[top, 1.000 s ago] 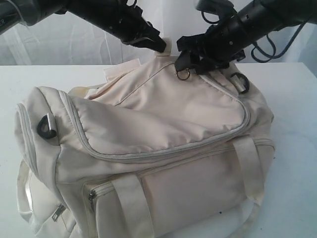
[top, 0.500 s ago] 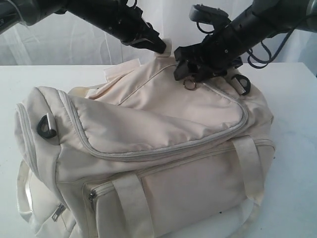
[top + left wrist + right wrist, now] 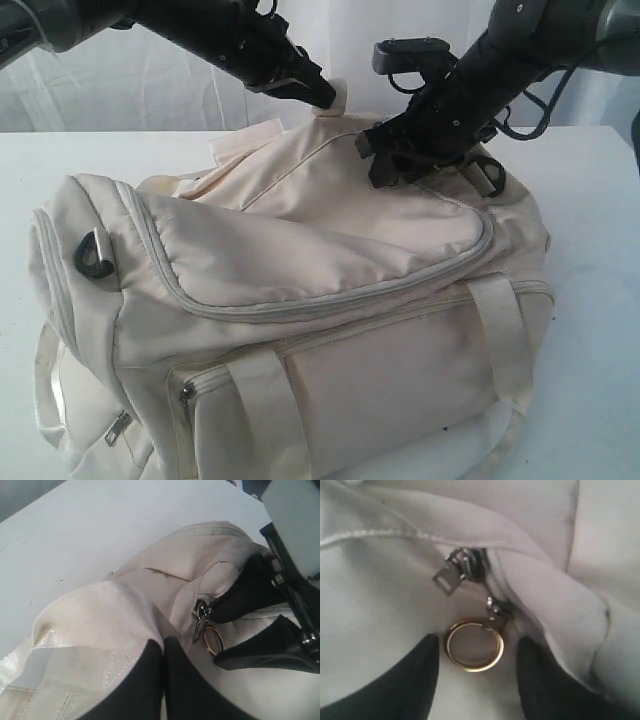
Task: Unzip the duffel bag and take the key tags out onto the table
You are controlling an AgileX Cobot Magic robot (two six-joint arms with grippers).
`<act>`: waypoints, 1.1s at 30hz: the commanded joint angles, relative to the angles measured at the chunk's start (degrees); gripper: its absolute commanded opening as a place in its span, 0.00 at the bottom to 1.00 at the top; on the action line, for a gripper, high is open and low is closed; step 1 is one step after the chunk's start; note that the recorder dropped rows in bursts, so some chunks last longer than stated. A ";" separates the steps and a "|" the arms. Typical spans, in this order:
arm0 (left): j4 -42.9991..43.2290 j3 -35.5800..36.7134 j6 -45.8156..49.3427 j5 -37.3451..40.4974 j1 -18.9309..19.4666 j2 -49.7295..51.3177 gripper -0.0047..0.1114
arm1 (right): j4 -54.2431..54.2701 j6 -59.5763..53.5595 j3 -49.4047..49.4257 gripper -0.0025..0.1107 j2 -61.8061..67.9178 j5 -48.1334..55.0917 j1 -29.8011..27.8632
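Note:
The cream duffel bag lies zipped on the white table. My left gripper is shut on a pale fabric tab at the bag's far top edge; its black fingers pinch the cloth. My right gripper presses down on the bag's top just beside it. It is open, with its fingers on either side of a gold ring that hangs from the grey zipper slider. The ring also shows in the left wrist view. The key tags are hidden.
Black D-rings sit at the bag's left end and behind the right gripper. Webbing handles cross the near side above a zipped front pocket. White drapes hang behind the table.
My right gripper has tipped steeper and come down onto the bag, and its jaws have narrowed around the ring, which no longer shows in the exterior view. The left gripper holds still.

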 commanded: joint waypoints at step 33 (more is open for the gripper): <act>-6.49 -0.85 0.27 0.64 -0.51 -3.14 0.04 | -18.04 9.25 -1.11 0.20 0.22 -0.51 4.60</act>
